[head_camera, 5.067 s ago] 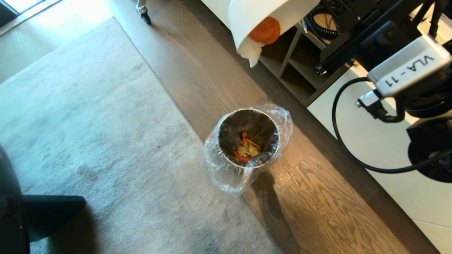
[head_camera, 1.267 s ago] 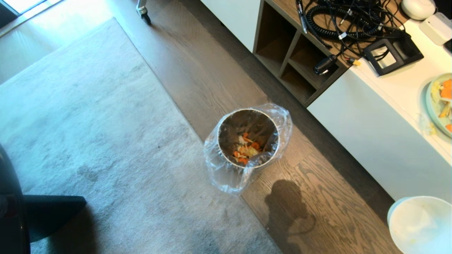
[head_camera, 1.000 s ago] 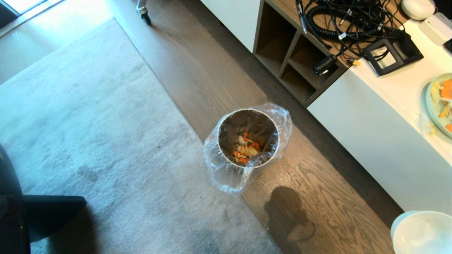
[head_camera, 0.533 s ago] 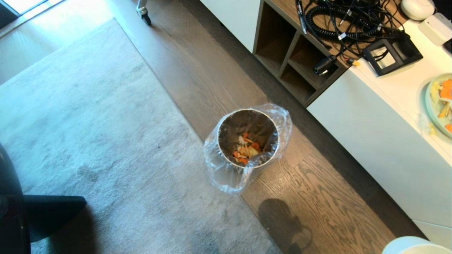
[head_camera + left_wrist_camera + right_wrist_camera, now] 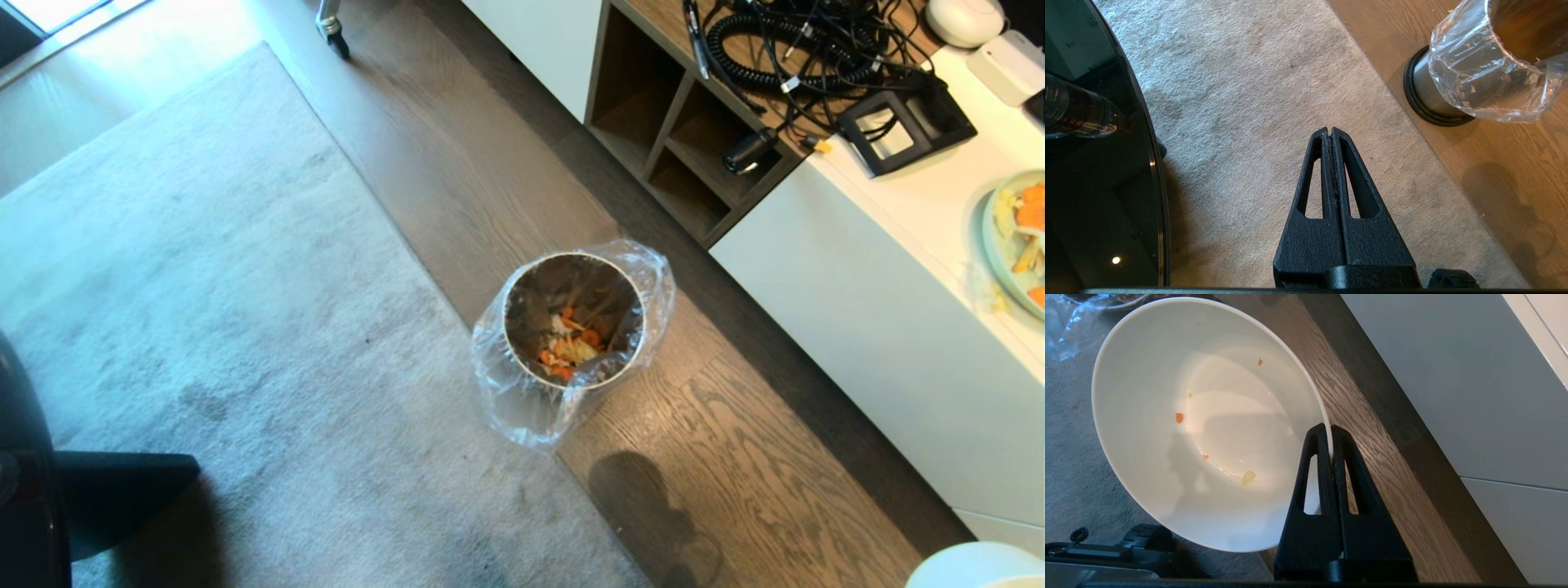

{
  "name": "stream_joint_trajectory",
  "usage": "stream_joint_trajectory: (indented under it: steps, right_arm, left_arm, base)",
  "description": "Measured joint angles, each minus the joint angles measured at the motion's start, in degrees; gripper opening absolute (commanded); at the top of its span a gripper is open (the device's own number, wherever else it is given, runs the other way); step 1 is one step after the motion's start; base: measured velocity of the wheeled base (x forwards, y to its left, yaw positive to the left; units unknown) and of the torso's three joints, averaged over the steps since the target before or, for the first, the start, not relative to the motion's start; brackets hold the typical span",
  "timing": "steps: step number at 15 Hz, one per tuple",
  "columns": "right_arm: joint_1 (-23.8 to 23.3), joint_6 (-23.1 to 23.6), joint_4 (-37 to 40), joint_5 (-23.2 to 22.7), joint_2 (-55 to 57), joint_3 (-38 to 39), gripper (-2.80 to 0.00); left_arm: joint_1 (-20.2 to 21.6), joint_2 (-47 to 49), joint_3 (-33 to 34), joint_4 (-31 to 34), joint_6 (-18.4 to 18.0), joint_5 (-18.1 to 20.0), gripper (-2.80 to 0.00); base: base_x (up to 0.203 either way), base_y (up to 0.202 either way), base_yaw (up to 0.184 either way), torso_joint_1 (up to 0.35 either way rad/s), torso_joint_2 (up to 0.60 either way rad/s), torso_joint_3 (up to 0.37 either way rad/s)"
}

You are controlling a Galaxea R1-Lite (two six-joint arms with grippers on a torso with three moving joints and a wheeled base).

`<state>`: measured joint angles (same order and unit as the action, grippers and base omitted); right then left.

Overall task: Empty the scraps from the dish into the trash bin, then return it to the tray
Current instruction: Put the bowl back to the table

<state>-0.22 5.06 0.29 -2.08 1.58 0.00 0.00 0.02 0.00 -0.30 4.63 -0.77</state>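
The white dish hangs over the wood floor, its rim pinched by my right gripper, which is shut on it. Only a few tiny orange and pale crumbs cling inside. In the head view just its rim peeks in at the bottom right corner. The metal trash bin with its clear liner stands on the floor, orange and pale scraps lying in its bottom. My left gripper is shut and empty above the carpet, with the bin off to one side. The tray is out of view.
A white cabinet with open wooden cubbies runs along the right; cables and a pale-green plate with mixed food pieces lie on top. A grey carpet covers the left floor. A round black glass tabletop borders the carpet.
The dish, tipped over the bin five seconds ago, has drawn back and sunk toward the bottom right corner of the head view until only its rim shows. The bin holds more scraps.
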Motion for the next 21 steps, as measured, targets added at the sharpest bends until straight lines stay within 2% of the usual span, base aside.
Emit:
stream_joint_trajectory:
  steps: [3,21]
  right_arm:
    - [0.04,-1.32,-0.07,0.15,-1.29,0.0,-2.8]
    - [0.11,-1.4,-0.13,0.18,-1.77,0.0,-2.8]
  left_arm:
    - [0.0,0.0,0.0,-0.02,-0.04,0.01,-2.8]
    - [0.0,0.0,0.0,-0.02,-0.03,0.02,-2.8]
  base:
    - [0.0,0.0,0.0,0.0,0.0,0.0]
    - [0.0,0.0,0.0,0.0,0.0,0.0]
